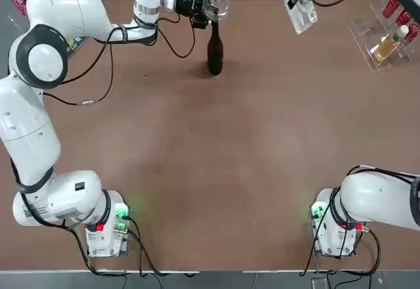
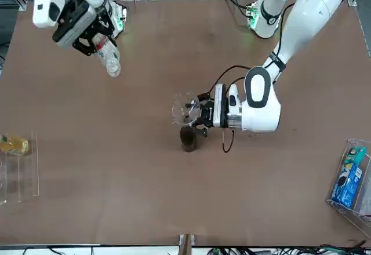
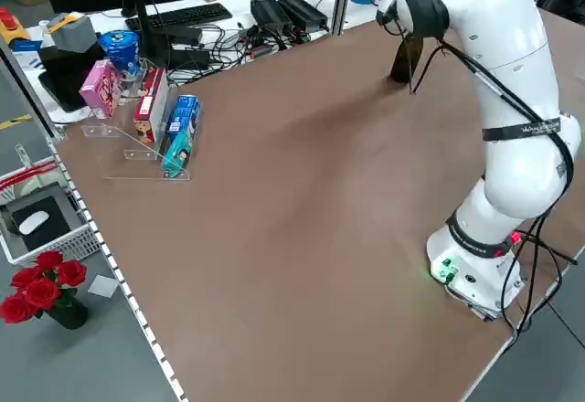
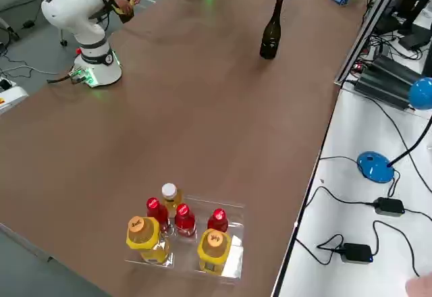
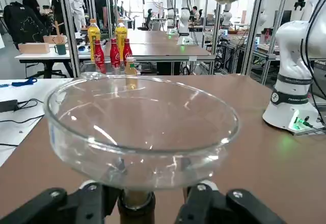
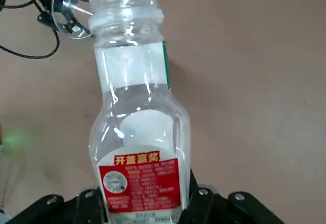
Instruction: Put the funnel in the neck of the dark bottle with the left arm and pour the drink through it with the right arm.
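The funnel (image 5: pixel 140 127) sits in the neck of the dark bottle (image 1: pixel 214 51), which stands near the table's (image 1: pixel 216 164) far edge; the left gripper (image 5: pixel 137 203) is open around the funnel's stem. The right gripper (image 6: pixel 140 201) grasps the drink (image 6: pixel 136 127), uncapped and tilted, raised above the table's far right corner.

Far right corner: clear acrylic tray (image 4: pixel 233 260) holding red cola bottles (image 4: pixel 183 220) and yellow drink bottles (image 4: pixel 140 235).
Left edge: clear stand with blue box (image 3: pixel 181 133).
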You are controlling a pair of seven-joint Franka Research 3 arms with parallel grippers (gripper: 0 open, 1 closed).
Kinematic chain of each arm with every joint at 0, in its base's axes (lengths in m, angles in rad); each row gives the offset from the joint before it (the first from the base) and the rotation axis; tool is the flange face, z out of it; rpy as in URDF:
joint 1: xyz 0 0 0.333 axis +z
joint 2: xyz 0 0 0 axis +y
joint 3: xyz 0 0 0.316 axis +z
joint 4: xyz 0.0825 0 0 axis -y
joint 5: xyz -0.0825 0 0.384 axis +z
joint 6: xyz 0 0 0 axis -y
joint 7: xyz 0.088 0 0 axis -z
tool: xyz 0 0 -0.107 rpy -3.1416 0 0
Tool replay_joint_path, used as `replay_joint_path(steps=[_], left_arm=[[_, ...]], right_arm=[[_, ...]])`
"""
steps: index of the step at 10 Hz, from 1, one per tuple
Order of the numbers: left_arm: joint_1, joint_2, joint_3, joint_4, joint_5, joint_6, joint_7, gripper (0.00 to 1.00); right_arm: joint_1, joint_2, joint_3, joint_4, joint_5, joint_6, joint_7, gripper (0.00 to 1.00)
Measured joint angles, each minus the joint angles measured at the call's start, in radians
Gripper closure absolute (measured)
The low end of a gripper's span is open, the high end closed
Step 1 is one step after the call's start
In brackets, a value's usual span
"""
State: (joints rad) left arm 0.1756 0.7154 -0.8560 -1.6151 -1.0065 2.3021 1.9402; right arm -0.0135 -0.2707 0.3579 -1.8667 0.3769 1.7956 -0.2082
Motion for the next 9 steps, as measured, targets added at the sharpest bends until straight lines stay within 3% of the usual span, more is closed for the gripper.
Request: replay_joint_path(steps=[2,4,6,9], left_arm=[[-0.001,0.006,0.000,0.001,0.000,0.000,0.000,0.56],[-0.002,0.021,-0.001,0.013,-0.006,0.000,0.000,0.67],[-0.003,0.025,-0.001,0.017,-0.008,0.006,0.000,0.70],[-0.004,0.025,-0.001,0.017,-0.011,0.014,-0.003,0.74]], right_arm=[[0.000,0.000,0.041,-0.012,-0.012,0.024,0.051,0.47],[0.000,0.000,0.041,-0.013,-0.012,0.027,0.065,0.47],[0.000,0.000,0.057,-0.013,-0.012,0.042,0.118,0.47],[0.001,0.002,0.120,-0.015,-0.045,0.075,0.217,0.47]])
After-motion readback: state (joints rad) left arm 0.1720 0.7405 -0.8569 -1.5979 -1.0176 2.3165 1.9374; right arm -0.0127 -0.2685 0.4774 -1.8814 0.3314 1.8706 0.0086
